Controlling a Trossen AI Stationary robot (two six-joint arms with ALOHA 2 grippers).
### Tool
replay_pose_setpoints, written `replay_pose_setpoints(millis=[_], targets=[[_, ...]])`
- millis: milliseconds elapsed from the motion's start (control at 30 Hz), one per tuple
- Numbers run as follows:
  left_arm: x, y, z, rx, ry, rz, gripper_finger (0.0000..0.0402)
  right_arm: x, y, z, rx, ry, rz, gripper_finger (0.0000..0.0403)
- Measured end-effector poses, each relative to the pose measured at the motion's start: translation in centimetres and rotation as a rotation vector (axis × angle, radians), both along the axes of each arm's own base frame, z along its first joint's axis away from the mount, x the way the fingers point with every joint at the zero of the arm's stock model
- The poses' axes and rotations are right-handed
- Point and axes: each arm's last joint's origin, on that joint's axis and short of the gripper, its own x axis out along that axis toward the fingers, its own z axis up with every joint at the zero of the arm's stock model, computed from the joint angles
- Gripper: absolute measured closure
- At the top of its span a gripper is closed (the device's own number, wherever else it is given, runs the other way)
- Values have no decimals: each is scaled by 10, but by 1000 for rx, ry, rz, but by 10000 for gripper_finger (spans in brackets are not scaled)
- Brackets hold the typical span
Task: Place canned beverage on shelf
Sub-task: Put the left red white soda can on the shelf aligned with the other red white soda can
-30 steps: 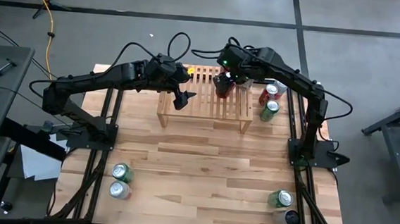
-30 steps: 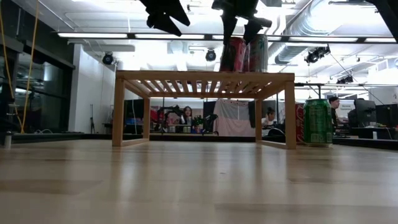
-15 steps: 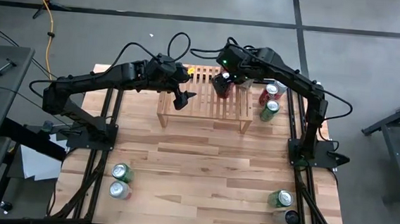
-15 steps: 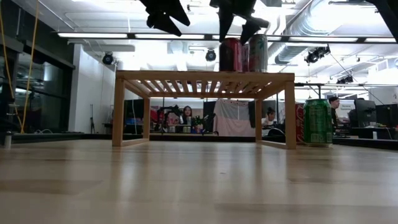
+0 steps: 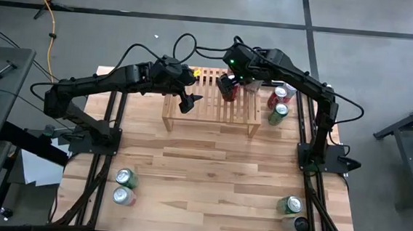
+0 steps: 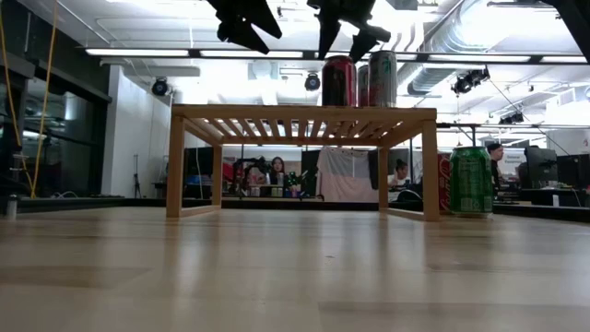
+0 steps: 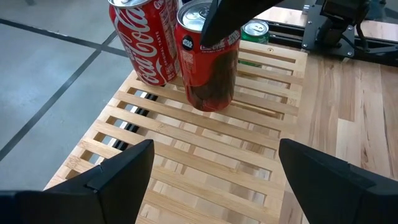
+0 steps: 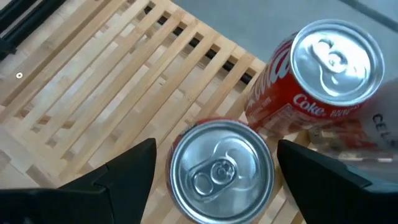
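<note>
Now your shelf point(image 5: 211, 100) sits at the table's point(image 5: 209, 181) far edge, the dark red can point(image 6: 338, 80) upright on its slats beside a cola can point(image 7: 144, 38). Your right gripper point(image 6: 343, 35) hangs spread just above it, released; your left gripper point(image 6: 241, 26) waits open over the shelf's left end. Next, likely fetch another can. Both wrist views show the lid.

pale can point(image 8: 379, 134) cut off at edge, label unreadable
</note>
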Motion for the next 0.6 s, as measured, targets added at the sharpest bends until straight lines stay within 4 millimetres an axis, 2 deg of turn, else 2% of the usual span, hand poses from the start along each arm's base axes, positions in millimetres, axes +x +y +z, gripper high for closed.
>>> replay_pose_setpoints(millis=[167,333,500,600], targets=[[0,0,0,0,0,0,64,0,-3,3,-70,23,112,85],[0,0,0,0,1,0,64,-12,-2,16,-161,69,278,85],[0,0,0,-1,1,1,64,-31,1,31,-194,83,547,85],[0,0,0,-3,0,2,64,-36,2,32,-198,104,701,85]])
